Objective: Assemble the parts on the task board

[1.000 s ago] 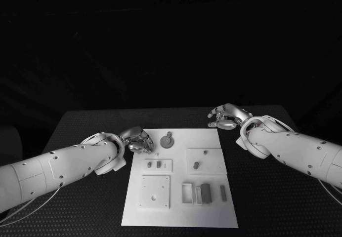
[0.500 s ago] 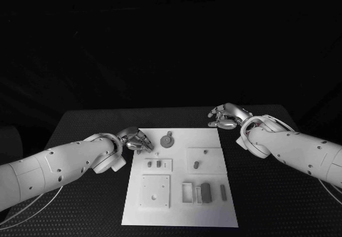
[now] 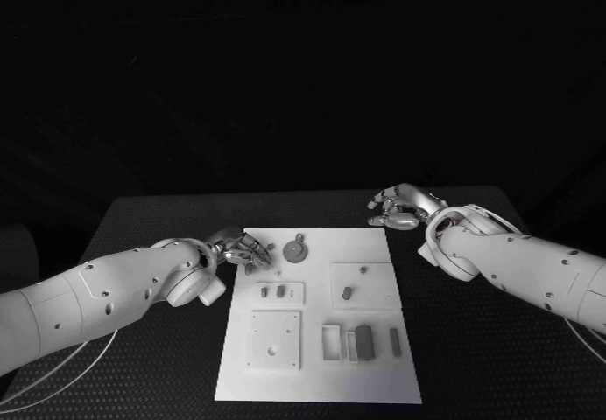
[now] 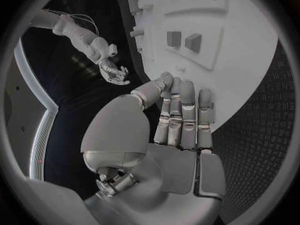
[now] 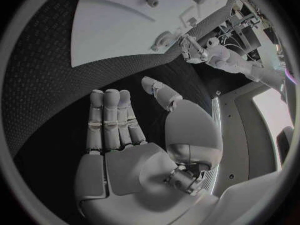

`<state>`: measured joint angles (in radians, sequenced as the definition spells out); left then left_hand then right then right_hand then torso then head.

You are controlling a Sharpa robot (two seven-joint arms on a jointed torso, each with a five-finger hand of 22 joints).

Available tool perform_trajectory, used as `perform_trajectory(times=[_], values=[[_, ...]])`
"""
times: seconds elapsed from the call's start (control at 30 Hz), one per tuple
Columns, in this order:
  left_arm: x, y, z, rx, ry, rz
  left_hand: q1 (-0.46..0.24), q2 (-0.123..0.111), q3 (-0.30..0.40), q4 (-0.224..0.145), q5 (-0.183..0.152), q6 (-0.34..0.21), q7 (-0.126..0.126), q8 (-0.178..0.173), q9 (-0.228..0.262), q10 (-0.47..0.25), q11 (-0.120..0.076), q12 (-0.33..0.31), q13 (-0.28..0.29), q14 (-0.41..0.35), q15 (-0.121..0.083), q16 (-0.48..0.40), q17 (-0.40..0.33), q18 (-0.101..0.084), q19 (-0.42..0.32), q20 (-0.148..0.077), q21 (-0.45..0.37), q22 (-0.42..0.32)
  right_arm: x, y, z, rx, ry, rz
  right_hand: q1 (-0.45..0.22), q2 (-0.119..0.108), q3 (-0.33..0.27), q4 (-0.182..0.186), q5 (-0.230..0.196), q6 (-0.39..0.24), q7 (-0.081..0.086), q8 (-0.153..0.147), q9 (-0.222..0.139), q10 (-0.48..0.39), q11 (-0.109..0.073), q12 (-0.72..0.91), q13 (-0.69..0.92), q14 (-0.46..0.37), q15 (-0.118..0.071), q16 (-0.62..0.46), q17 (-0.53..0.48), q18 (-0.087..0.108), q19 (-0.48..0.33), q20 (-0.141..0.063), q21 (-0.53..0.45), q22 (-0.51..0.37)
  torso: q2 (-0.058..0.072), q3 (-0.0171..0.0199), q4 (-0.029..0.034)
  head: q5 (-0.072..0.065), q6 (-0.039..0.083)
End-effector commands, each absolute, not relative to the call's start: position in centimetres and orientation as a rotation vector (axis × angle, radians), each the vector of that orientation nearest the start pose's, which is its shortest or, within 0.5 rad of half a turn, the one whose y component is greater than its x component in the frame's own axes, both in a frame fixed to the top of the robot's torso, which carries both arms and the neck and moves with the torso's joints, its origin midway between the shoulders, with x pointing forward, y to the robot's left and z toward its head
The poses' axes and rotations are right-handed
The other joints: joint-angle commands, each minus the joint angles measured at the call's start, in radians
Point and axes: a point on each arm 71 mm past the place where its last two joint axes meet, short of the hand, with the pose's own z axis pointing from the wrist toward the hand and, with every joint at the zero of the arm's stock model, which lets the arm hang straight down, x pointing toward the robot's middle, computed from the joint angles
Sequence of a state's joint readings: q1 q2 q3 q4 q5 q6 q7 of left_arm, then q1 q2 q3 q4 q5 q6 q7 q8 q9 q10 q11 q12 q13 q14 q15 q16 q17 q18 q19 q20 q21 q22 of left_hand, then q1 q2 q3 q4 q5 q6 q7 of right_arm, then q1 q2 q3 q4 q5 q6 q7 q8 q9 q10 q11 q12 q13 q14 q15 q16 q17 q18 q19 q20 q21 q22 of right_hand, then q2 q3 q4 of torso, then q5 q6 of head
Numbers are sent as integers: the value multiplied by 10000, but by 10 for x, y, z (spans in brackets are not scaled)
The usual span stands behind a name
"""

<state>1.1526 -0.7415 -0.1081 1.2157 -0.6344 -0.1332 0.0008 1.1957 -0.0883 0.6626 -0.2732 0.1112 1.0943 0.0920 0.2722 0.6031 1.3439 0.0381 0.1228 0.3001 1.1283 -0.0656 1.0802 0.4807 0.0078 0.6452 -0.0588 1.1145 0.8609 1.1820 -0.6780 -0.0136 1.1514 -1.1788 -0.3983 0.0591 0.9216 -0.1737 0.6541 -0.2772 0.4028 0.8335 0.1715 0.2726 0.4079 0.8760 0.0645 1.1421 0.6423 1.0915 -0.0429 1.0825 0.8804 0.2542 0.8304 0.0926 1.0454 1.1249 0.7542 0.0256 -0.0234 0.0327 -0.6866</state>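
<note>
Movement came from the left hand [image 3: 240, 250] alone: it crept, empty and flat-fingered, onto the task board [image 3: 322, 385] edge, probably reaching; right hand [image 3: 402, 210] hovered empty.

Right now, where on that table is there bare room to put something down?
The black table lies bare left of the task board, behind the left hand, and along its right side. The task board's middle is crowded with parts; the right hand hovers beyond its far right corner.
</note>
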Motion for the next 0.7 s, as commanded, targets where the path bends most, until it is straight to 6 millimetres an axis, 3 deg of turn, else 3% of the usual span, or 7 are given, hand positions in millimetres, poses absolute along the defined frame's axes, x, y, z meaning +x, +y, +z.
perform_trajectory(times=[0.03,0.13,0.3,0.43,0.57,0.7], values=[[515,251,-262,-6988,19374,-9239,-6,77,26,-38,3,-92,5,-45,-19,37,15,-41,-1,-31,-16,-50,-14,-48,65,-1038,-53,-15,548,-229,-201,1376,15977,6973,-57,3,-64,1,67,-1,38,46,-9,-79,1,-5,-14,-83,14,-4,-10,76,-21,15,-50,-16,-9,-2,10,16,118],[515,256,-261,-7078,19202,-9215,-25,71,17,-41,41,-123,20,-59,-24,65,8,-41,4,-25,-21,-51,-16,-45,90,-1042,-53,-18,548,-230,-201,1388,15964,6953,-56,4,-64,1,67,-1,38,47,-9,-80,1,-4,-17,-83,14,-3,-12,76,-21,15,-50,-16,-11,-16,11,-2,158],[517,256,-260,-7120,18902,-9281,-85,13,-10,-40,74,-213,61,-101,-40,34,23,-88,-6,-62,-7,-78,-29,-55,79,-1033,-82,-31,548,-229,-201,1373,15963,6982,-53,4,-64,0,68,0,38,48,-10,-80,1,-1,-21,-84,14,-1,-15,76,-21,15,-50,-16,-10,-3,15,12,140],[518,256,-258,-7002,18614,-9309,-126,-98,-59,-50,54,-454,154,-213,-85,26,31,-128,-7,-67,0,-71,-28,-51,96,-1031,-90,-32,548,-229,-201,1376,15964,6971,-52,6,-64,0,69,0,38,49,-10,-79,1,1,-24,-84,14,1,-18,76,-21,15,-50,-16,-3,-23,11,-16,155],[519,253,-253,-5756,18252,-9009,-74,-198,-70,-98,40,-562,190,-243,-101,-16,44,-170,-12,-98,11,-80,-32,-43,100,-1031,-90,-26,548,-229,-201,1377,15962,6970,-51,7,-65,-1,69,1,38,50,-10,-79,1,3,-28,-84,14,3,-21,76,-20,15,-50,-16,-7,-16,12,0,151],[519,248,-247,-3874,17693,-8633,80,-497,-112,-132,-106,-770,276,-296,-126,-156,107,-249,-18,-212,72,-131,-53,-38,56,-989,-86,0,548,-229,-201,1372,15955,6978,-49,8,-65,-1,69,1,38,50,-10,-79,1,5,-31,-84,14,4,-23,76,-20,16,-50,-15,-6,-10,10,-5,159]])
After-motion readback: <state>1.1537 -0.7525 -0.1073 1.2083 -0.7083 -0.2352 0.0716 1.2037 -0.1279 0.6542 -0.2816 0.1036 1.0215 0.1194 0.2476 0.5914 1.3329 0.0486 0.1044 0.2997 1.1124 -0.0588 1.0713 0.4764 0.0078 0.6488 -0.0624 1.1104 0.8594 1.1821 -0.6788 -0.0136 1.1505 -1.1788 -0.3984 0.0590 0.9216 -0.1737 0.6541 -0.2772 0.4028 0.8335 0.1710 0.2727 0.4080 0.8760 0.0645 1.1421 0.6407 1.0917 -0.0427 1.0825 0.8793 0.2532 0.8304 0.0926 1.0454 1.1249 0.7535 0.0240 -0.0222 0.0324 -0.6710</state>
